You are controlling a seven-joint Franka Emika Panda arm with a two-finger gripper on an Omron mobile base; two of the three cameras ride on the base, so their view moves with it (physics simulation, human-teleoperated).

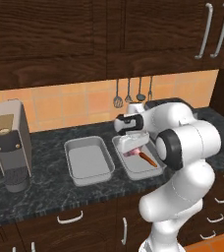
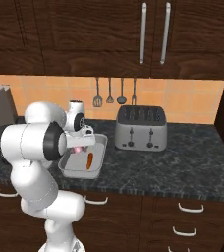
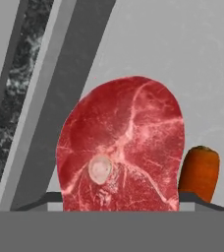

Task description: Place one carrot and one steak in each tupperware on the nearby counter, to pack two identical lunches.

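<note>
On the left of the long black-grey marbled stone counter (image 1: pixel 50 189) stands a tall grey box-shaped coffee machine (image 1: pixel 11 142) with a dark front. To its right lie 2 shallow rectangular light-grey tupperware trays side by side, just apart. The left tray (image 1: pixel 88 160) holds nothing that can be seen. The right tray (image 1: pixel 152 172) holds 1 slim bright-orange carrot (image 1: pixel 147 159) and 1 rounded pink-red steak (image 1: pixel 132 153), the carrot just beside the steak toward the arm's side.

The white two-finger gripper (image 1: pixel 132 146) hangs low over the right tray, holding the steak. In the hand view the pink-red marbled steak (image 3: pixel 121 147) is held between the fingertips just over the pale tray floor (image 3: pixel 182 54) with the carrot's blunt end (image 3: pixel 198 172) just at its right edge; whether they touch cannot be told. The 2 dark fingertips, one (image 3: pixel 42 202) at each side of the steak's lower edge, stand wide apart.

In the right base view the gripper (image 2: pixel 79 146) sits over the same tray (image 2: pixel 98 155), where the carrot (image 2: pixel 89 160) lies lengthwise. Further right on the counter (image 2: pixel 182 172) stands a silver 4-slot toaster (image 2: pixel 140 128). Above it, 4 dark utensils (image 2: pixel 115 93) hang on the orange tiled wall (image 2: pixel 192 98).
</note>
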